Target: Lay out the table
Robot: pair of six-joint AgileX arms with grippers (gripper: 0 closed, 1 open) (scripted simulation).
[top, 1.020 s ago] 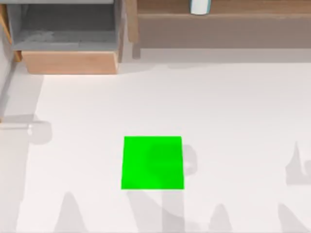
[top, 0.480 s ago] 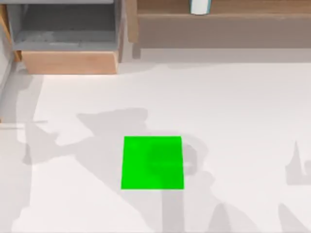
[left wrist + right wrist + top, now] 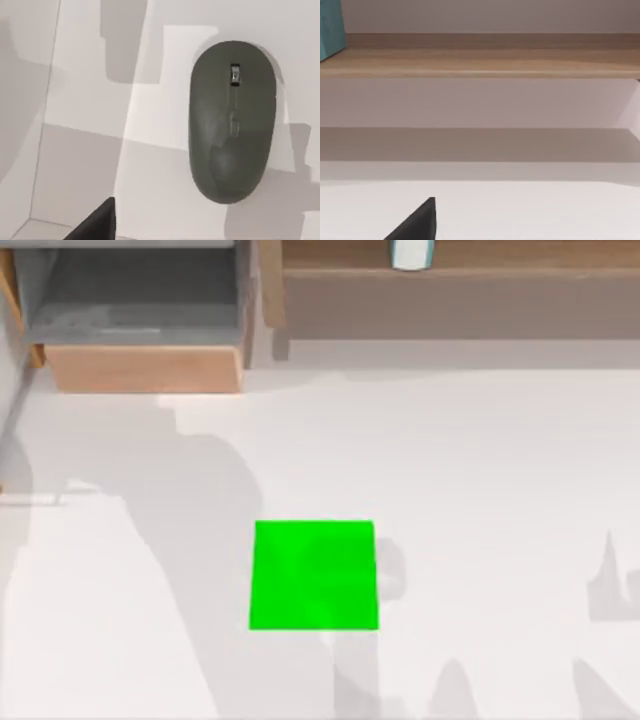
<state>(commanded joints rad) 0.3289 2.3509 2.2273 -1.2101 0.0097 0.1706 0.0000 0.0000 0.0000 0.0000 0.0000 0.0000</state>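
On the broad white table (image 3: 480, 490) lies a bright green square mat (image 3: 314, 575). Below the left wrist camera a dark grey oval computer mouse (image 3: 232, 120) rests on a white surface. Whether either gripper's fingers are apart, I cannot tell.

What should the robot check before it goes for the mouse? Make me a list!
1. Mouse in the left wrist view, flat on a pale surface: ok.
2. Nothing lying on the mouse: ok.
3. Left claw open: cannot tell; just a dark tip shows.
4. Green mat bare on the table: ok.
5. Where the mouse sits relative to the mat: cannot tell.
6. Right claw parked facing the shelf: ok.
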